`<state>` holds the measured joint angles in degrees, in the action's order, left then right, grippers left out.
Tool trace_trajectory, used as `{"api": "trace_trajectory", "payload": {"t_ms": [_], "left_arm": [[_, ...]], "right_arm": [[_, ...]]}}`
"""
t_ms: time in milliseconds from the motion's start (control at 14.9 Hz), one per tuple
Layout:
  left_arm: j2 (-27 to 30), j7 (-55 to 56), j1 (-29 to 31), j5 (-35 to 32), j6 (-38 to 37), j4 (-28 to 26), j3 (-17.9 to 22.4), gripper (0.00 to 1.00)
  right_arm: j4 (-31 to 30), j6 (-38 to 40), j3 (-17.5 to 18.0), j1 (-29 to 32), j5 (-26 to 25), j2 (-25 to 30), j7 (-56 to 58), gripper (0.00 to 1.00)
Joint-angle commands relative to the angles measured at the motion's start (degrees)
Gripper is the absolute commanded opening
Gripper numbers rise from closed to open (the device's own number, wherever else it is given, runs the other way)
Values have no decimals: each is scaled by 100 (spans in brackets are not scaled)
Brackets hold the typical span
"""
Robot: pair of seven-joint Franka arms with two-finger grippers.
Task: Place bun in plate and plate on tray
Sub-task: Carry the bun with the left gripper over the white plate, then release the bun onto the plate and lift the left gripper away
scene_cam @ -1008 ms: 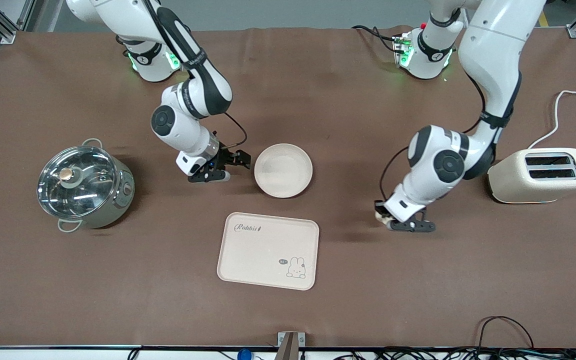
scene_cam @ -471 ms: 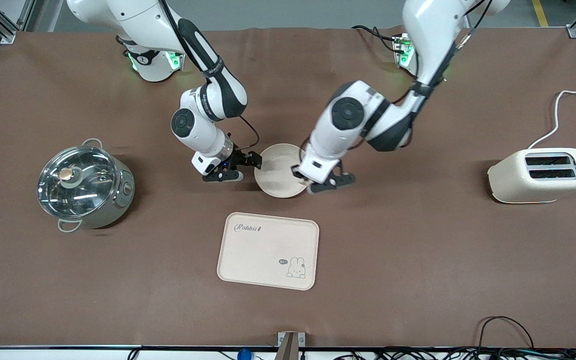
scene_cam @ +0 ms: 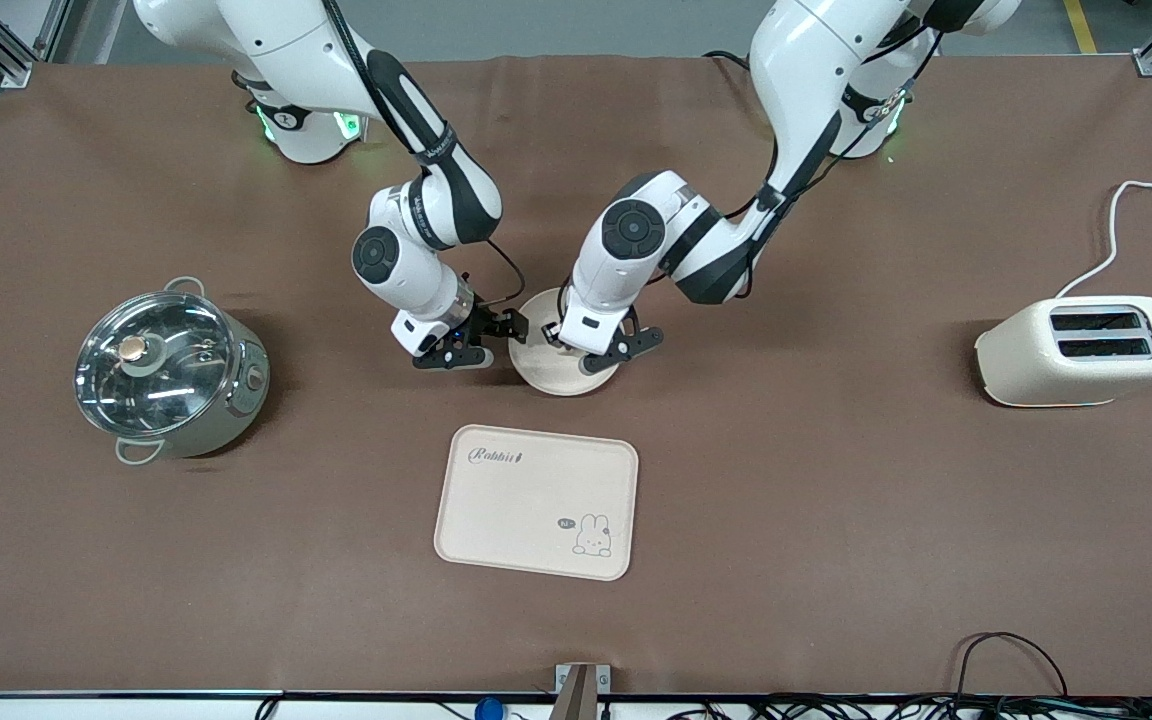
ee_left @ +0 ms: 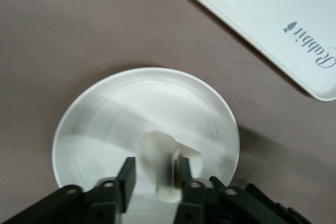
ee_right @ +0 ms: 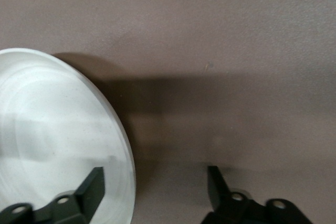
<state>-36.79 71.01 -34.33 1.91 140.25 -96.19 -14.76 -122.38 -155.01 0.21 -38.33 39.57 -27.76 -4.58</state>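
The round cream plate (scene_cam: 548,376) lies on the brown table, farther from the front camera than the cream rabbit tray (scene_cam: 536,500). My left gripper (scene_cam: 588,350) is low over the plate. In the left wrist view the plate (ee_left: 121,108) lies under the gripper (ee_left: 154,169), and the pale bun (ee_left: 157,161) stands between the fingers. It touches one pad, with a gap to the other. The bun is hidden in the front view. My right gripper (scene_cam: 496,342) is open at the plate's rim toward the right arm's end. One finger is over the plate (ee_right: 47,129), the other over the table.
A steel pot with a glass lid (scene_cam: 168,372) stands toward the right arm's end. A cream toaster (scene_cam: 1081,350) with a white cable (scene_cam: 1126,210) stands toward the left arm's end. A corner of the tray (ee_left: 262,9) shows in the left wrist view.
My left arm has swung from the table near the toaster to over the plate, carrying the bun. My right gripper has moved down to the plate's rim.
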Motion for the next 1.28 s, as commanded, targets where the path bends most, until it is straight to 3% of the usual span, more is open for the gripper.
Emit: {"api": "trace_trajectory", "payload": {"t_ms": [0,202,336,403,672,739,807,1210], "left_arm": [[5,123,-83,-16,-7,135,87,100],[49,62,-39,-77,-68,127,104,100],[180,-165,92,-724,-278,127,122,100],[285,-436,284,-1015,-514,135,122,100],[864,-2621,1188,-1202,-1393,144,96,100],[1075,-3219,1505,-1185,-1709,153,78,100],[1260,-3625,1778,-1167,-1973,162,78,100],[2350,-5315,3080,-1009,-2958,179,43,100]], "right_arm": [[30,-38,-39,-114,148,-19,27,65],[30,-55,-47,-201,148,-10,45,54],[39,-64,-39,-210,148,-19,62,49],[56,-90,-39,-219,139,-27,71,42],[74,-143,-39,-289,148,-45,71,20],[65,-178,-39,-289,156,-45,62,4],[65,-196,-39,-289,156,-45,36,0],[301,234,-65,70,420,430,53,0]]}}
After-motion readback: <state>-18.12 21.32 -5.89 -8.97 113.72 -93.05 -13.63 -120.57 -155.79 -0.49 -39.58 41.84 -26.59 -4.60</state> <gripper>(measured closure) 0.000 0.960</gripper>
